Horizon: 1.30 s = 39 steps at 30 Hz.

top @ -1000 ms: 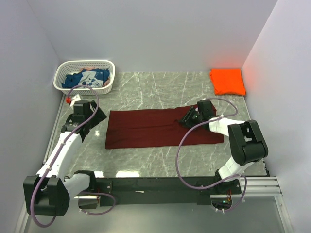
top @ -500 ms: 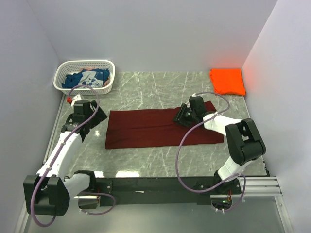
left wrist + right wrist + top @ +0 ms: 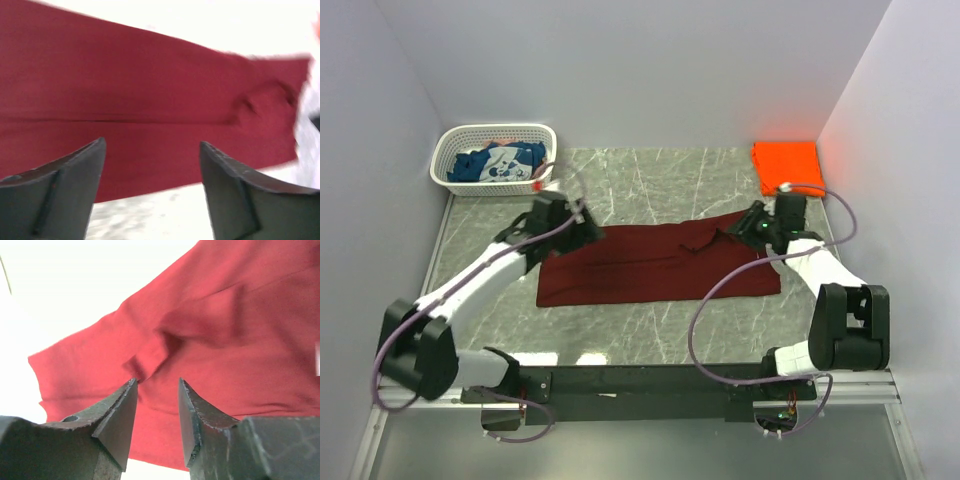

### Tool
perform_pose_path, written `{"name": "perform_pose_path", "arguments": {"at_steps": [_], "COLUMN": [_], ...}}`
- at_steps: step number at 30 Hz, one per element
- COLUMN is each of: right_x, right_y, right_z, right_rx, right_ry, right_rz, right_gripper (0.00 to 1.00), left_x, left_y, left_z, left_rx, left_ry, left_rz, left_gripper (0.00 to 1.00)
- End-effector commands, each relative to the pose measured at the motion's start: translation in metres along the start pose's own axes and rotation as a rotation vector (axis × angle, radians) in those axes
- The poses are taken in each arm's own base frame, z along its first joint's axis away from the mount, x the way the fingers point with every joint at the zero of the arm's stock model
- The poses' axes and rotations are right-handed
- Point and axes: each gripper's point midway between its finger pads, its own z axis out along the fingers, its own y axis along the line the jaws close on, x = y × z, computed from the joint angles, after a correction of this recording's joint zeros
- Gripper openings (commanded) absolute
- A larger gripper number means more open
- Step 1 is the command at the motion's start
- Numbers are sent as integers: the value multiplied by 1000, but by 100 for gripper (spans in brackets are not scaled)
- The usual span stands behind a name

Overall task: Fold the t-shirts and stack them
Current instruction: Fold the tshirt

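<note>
— Progress on the stack: how much can be counted as done?
— One piece, it is judged. The orange t-shirt is seen folded square, just beyond the right gripper on its outer side. The maroon t-shirt is laid out as a long strip under both grippers, so its lengthwise fold is taken as made and the crosswise folds as not yet made. The blue t-shirt is bunched in the basket, well beyond the left gripper, and is judged untouched.
— And how are the grippers held?
— The left one's fingers are spread wide above the strip's far edge, with nothing between them. The right one's jaws are parted only narrowly at a puckered far corner, and no cloth is seen clamped.
— Is room left for moving?
— Bare table is seen past the left gripper and between the two. The orange t-shirt and a wall are close on the right gripper's outer side, so that end is best carried inward, toward the left gripper.
</note>
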Motion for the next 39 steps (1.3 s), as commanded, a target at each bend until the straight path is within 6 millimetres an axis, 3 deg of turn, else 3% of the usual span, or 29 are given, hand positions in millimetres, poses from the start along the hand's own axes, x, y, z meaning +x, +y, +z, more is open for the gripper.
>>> {"name": "perform_pose_path", "arguments": {"at_steps": [1, 7, 15, 20, 25, 31, 39], "right_x": [-17, -28, -17, -14, -14, -15, -20], "right_y": [-13, -38, -50, -57, -57, -61, -65], "right_z": [-9, -5, 19, 27, 30, 38, 48], "right_rx": [-44, -91, -126, -131, -141, -144, -143], "right_ry": [-18, -34, 13, 26, 29, 31, 24], "right_rz": [57, 266, 375, 409, 423, 441, 462], "right_gripper": [45, 46, 49, 49, 49, 49, 48], "left_x": [0, 33, 61, 80, 110, 140, 156], "left_y": [-88, -169, -235, -270, -268, -233, -206], "left_z": [3, 38, 92, 112, 134, 153, 167], "left_rx": [212, 325, 380, 441, 442, 381, 314], "left_ry": [16, 130, 190, 198, 232, 272, 301], "left_rz": [8, 44, 117, 209, 265, 301, 327], "left_gripper": [77, 77, 78, 73, 58, 44, 42]}}
